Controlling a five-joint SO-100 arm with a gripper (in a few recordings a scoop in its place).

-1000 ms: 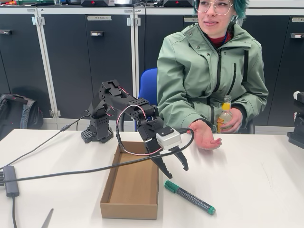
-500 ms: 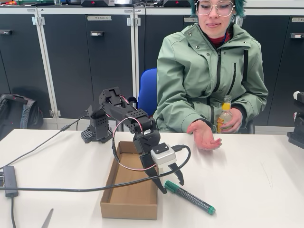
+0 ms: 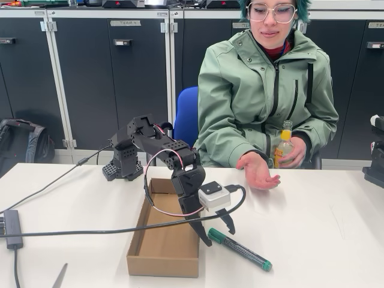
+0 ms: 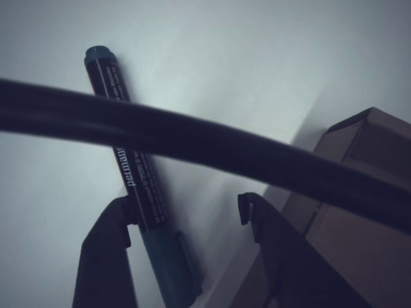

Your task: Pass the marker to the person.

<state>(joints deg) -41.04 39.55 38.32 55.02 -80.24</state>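
In the fixed view, the gripper (image 3: 216, 231) hung low at lower centre, jaws spread wide over the green cap end of the marker (image 3: 239, 249), which lay flat on the white table (image 3: 324, 234) just right of the cardboard box (image 3: 163, 240). Against half a second earlier the arm had shifted only slightly — the marker lay where it had been. The person (image 3: 267, 90) sat at upper right, one open hand (image 3: 258, 172) palm up at the table edge, the other around a small yellow bottle (image 3: 283, 144).

In the wrist view, the marker (image 4: 131, 173) ran from upper left down to the lower middle — its barrel against the left finger (image 4: 106, 256), the right finger standing apart. A blurred black cable (image 4: 205, 154) crossed the frame, and the box (image 4: 359, 212) showed at lower right.
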